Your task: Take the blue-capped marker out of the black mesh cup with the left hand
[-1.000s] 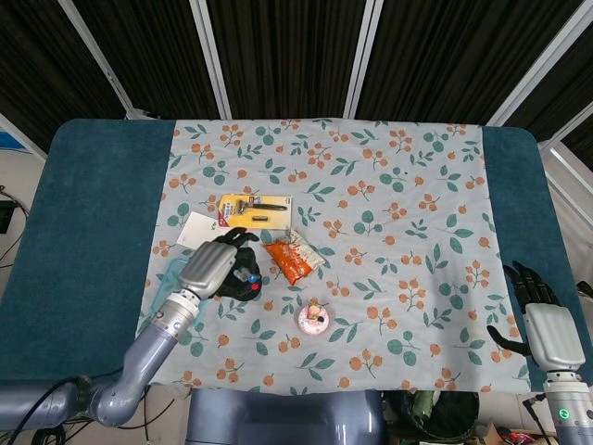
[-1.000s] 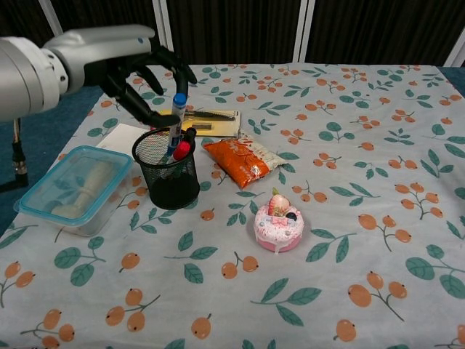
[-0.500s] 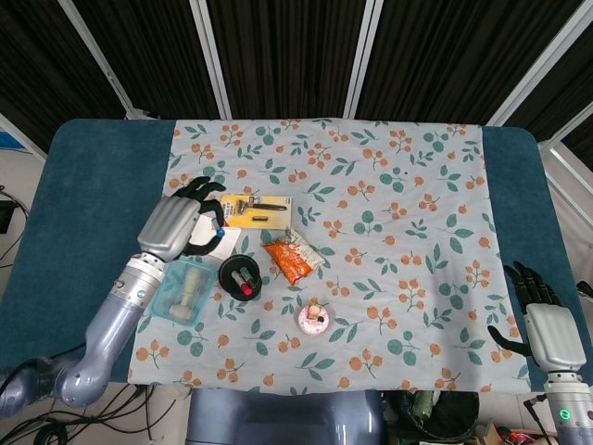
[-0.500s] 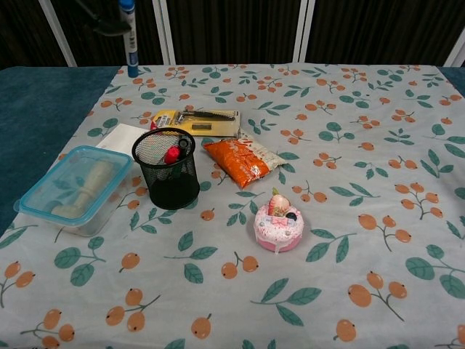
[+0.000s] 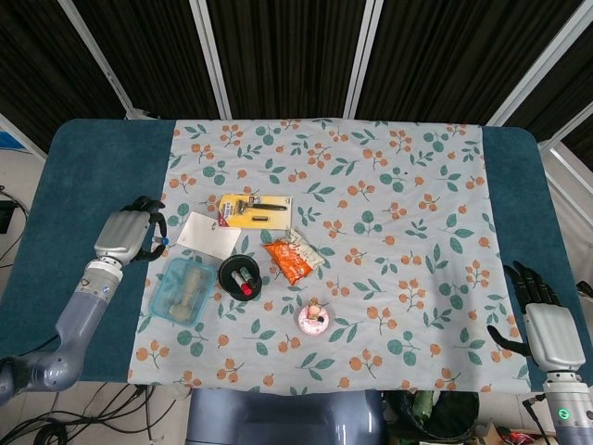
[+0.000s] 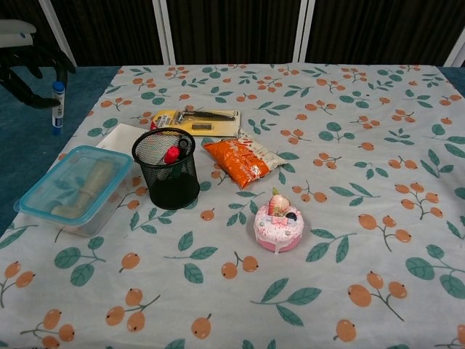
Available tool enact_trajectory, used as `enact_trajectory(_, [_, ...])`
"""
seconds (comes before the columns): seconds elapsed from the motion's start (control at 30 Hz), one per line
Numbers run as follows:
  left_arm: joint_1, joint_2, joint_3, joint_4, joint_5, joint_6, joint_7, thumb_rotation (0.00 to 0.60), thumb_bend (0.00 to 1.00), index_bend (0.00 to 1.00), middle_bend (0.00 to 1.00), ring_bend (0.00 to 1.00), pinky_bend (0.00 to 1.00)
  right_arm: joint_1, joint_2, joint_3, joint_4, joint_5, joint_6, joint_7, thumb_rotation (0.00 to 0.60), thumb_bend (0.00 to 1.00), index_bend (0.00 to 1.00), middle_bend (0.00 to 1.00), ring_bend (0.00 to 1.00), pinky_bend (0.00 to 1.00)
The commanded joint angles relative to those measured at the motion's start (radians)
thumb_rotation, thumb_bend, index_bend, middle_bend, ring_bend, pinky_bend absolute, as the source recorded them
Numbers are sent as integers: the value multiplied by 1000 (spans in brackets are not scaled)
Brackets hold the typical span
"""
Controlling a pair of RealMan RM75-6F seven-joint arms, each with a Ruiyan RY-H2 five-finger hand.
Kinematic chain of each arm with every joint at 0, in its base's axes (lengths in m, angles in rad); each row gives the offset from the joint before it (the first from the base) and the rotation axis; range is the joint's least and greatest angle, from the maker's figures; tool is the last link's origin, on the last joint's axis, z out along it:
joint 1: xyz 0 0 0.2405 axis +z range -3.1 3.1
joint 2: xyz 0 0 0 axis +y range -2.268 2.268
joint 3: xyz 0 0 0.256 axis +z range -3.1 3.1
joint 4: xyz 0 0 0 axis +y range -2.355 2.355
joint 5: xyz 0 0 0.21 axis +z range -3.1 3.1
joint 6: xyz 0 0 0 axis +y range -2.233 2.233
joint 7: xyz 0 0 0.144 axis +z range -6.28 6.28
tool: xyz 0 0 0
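My left hand [image 5: 126, 236] [image 6: 27, 65] holds the blue-capped marker [image 6: 57, 106] upright over the teal table edge, left of the floral cloth; in the head view only its blue tip [image 5: 163, 243] peeks past the fingers. The black mesh cup [image 5: 240, 277] [image 6: 167, 169] stands on the cloth to the right of that hand, apart from it, with a red-capped marker [image 6: 173, 154] still inside. My right hand [image 5: 538, 318] hovers at the table's near right corner, fingers apart and empty.
A clear blue-rimmed box [image 5: 183, 289] [image 6: 73, 187] sits left of the cup. Behind it lie a white card [image 5: 208, 234] and a yellow razor pack [image 5: 254, 211]. An orange snack bag [image 5: 293, 257] and a pink cake toy [image 5: 314, 319] lie to the right.
My left hand carried the blue-capped marker up out of the cup, then left and down, past the cloth's edge. The right hand has stayed still.
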Motion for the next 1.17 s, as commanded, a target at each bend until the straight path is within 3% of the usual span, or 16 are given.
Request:
enact_trajectory(0.03, [2,-19,5,18,-2,0,2,600,362,503,185,80,238,0,0,0,0,0,0,1,600,324,0,0,0,157])
enact_trajectory(0.23, [8,-32,-1,27,10,21,-3,600,236,330,134,70,180,0,2,0,1,1,-2,7,600,324,0,0,0,157])
enact_trajectory(0.37, [31,-27,-12,15,21,45,-41,600,226,229,117,69,179,0,4,-1,0,2,-5,11,600,324,0,0,0,157])
enact_trajectory(0.5, [76,-1,-1,-12,78,93,-85,600,225,197,112,63,172,0,4,-1,0,1,-5,10,600,324,0,0,0,157])
enact_trajectory(0.63, [142,43,42,-55,181,156,-123,600,216,125,67,22,131,0,3,-1,1,0,-4,3,600,323,0,0,0,157])
enact_trajectory(0.73, [190,64,86,-69,252,213,-114,600,163,10,2,0,25,0,2,-1,2,-2,-2,3,600,324,0,0,0,157])
enact_trajectory(0.9, [335,52,185,-29,415,410,-100,600,104,0,0,0,0,-1,0,-1,2,-2,0,-1,600,324,0,0,0,157])
enact_trajectory(1.17, [430,50,229,1,500,502,-102,600,67,0,0,0,0,-1,2,-3,0,-7,0,3,600,324,0,0,0,157])
